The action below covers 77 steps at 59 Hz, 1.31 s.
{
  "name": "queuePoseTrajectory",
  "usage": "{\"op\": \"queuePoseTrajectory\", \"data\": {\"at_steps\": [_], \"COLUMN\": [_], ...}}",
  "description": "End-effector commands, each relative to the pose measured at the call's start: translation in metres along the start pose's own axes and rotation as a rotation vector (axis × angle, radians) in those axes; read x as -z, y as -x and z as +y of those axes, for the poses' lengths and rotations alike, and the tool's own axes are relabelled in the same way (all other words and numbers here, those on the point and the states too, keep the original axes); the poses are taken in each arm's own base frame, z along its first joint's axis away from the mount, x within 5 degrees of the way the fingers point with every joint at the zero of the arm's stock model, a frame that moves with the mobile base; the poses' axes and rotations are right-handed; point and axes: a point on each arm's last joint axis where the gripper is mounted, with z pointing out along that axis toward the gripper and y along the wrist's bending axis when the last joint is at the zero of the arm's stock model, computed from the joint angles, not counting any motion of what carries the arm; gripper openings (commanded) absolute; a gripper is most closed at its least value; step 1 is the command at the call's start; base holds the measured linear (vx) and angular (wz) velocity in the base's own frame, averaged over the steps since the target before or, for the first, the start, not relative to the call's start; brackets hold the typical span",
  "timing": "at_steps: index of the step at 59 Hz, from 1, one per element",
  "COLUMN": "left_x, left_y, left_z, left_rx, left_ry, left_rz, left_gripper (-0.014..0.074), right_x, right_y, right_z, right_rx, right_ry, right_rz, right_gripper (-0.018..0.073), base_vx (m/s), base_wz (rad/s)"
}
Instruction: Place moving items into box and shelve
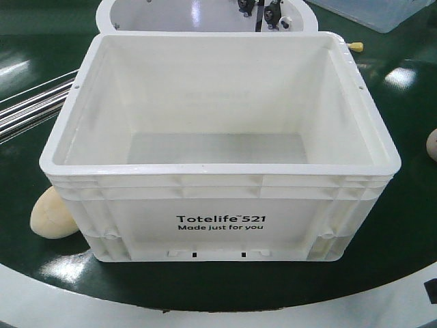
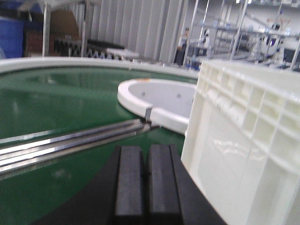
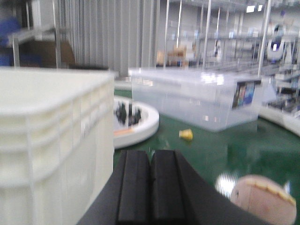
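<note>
The white box [image 1: 218, 225] printed "Totelife 521" stands on the green table, with nothing inside that shows. A tan-yellow rounded item [image 1: 51, 213] lies against its front left corner. At the far right edge a second rounded item [image 1: 431, 145] peeks in; the right wrist view shows it as a pinkish lump with a cream rim [image 3: 263, 200]. My left gripper [image 2: 146, 150] is shut and empty, raised beside the box's left wall [image 2: 243, 140]. On the other side, my right gripper [image 3: 151, 154] is shut and empty next to the box's right wall [image 3: 51, 140].
A white round hub [image 1: 205, 15] sits behind the box. Steel rails [image 2: 70, 143] run across the table at the left. A clear plastic bin [image 3: 197, 101] and a small yellow piece [image 3: 186, 134] lie beyond the right gripper.
</note>
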Motion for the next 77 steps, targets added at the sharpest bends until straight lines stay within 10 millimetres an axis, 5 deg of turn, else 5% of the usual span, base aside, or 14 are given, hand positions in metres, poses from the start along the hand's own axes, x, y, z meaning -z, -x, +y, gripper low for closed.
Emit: {"op": "queuePoseTrajectory", "data": {"at_steps": [1,18,24,30,37,50,67,77], "left_x": [0.003,0.021,0.01,-0.016,-0.054,-0.107,-0.128,-0.131], "left_y": [0.023,0.145,0.195,0.228,0.235,0.213,0.2,0.195], "left_z": [-0.003,-0.025,-0.033,-0.039,-0.04,-0.036,-0.034,-0.033], "left_rx": [0.008,-0.217,-0.251,-0.264,-0.264,-0.265,-0.267,-0.197], "left_ry": [-0.017,-0.023,-0.016,-0.012,-0.01,-0.004,-0.001,-0.003], "left_rz": [-0.174,-0.454,-0.489,-0.47,-0.392,-0.221,-0.147,-0.093], "left_gripper": [-0.0006,-0.0003,-0.0001,-0.0001,0.0001,0.0053,0.0326,0.0402], "right_x": [0.005,0.011,-0.011,-0.042,-0.086,-0.145,-0.173,-0.176], "right_y": [0.038,0.179,0.225,0.245,0.24,0.203,0.181,0.171], "right_z": [-0.001,-0.007,-0.009,-0.01,-0.01,-0.009,-0.008,-0.01], "right_rx": [0.009,0.175,0.228,0.235,0.232,0.224,0.223,0.14], "right_ry": [-0.008,-0.049,-0.06,-0.055,-0.037,-0.007,0.01,-0.01], "right_rz": [-0.211,-0.348,-0.364,-0.327,-0.221,-0.023,0.066,0.197], "right_gripper": [-0.0006,-0.0006,-0.0006,-0.0006,-0.0004,0.0074,0.0434,0.0512], "base_vx": [0.0,0.0,0.0,0.0,0.0,0.0,0.0,0.0], "base_wz": [0.0,0.0,0.0,0.0,0.0,0.0,0.0,0.0]}}
